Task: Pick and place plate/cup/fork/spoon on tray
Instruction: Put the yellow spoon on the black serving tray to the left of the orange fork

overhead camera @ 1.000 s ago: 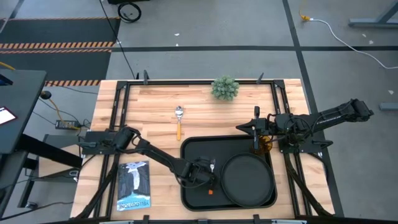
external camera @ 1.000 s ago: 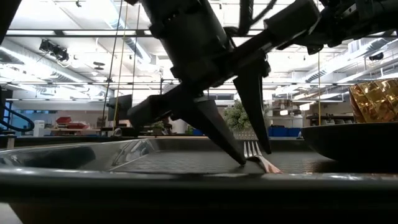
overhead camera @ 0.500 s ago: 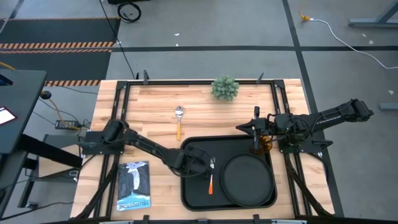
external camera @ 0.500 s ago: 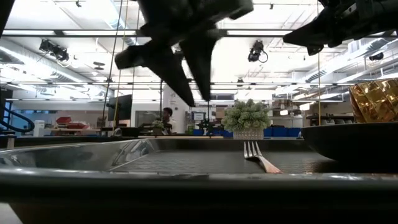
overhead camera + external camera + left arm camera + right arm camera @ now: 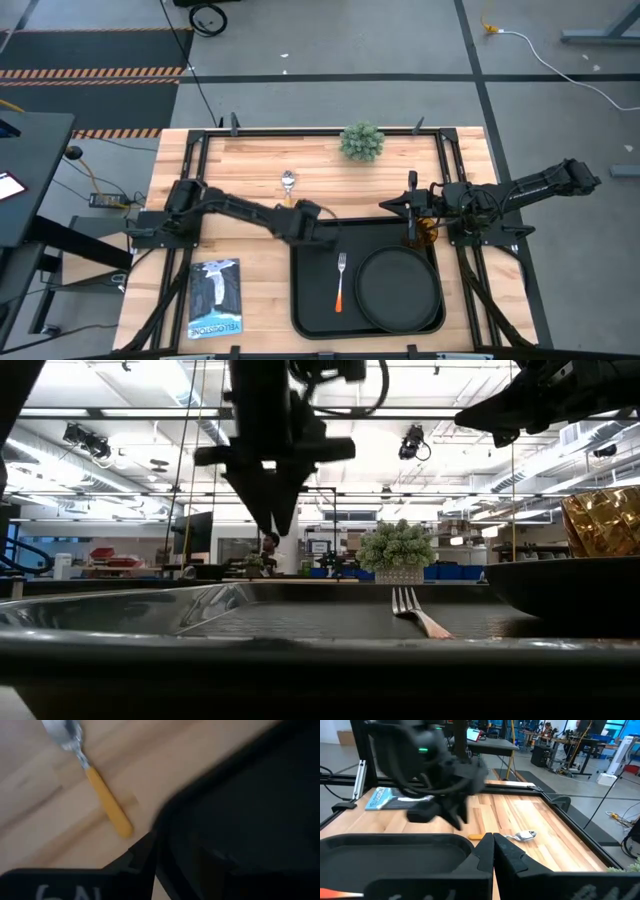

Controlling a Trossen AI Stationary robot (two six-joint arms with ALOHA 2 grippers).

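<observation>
The black tray [image 5: 300, 300] lies at the table's near middle. The round black plate [image 5: 400, 290] lies on its right half. The orange-handled fork [image 5: 340, 282] lies flat on its left half, tines toward the far edge, and also shows in the low view [image 5: 412, 610]. The amber cup [image 5: 427, 234] stands at the tray's far right corner. The spoon [image 5: 288, 195] lies on the wood beyond the tray, and also shows in the left wrist view [image 5: 95, 785]. My left gripper [image 5: 318, 225] hangs open and empty over the tray's far left corner. My right gripper [image 5: 385, 207] is shut, raised near the cup.
A small potted plant [image 5: 361, 141] stands at the far edge. A blue-and-white book [image 5: 216, 297] lies at the near left. Bare wood lies left and right of the spoon.
My left gripper has risen off the fork and gone toward the table's far edge and a little left. It now hangs over the tray's far left corner, close to the spoon's handle. The fork lies where it was on the tray.
</observation>
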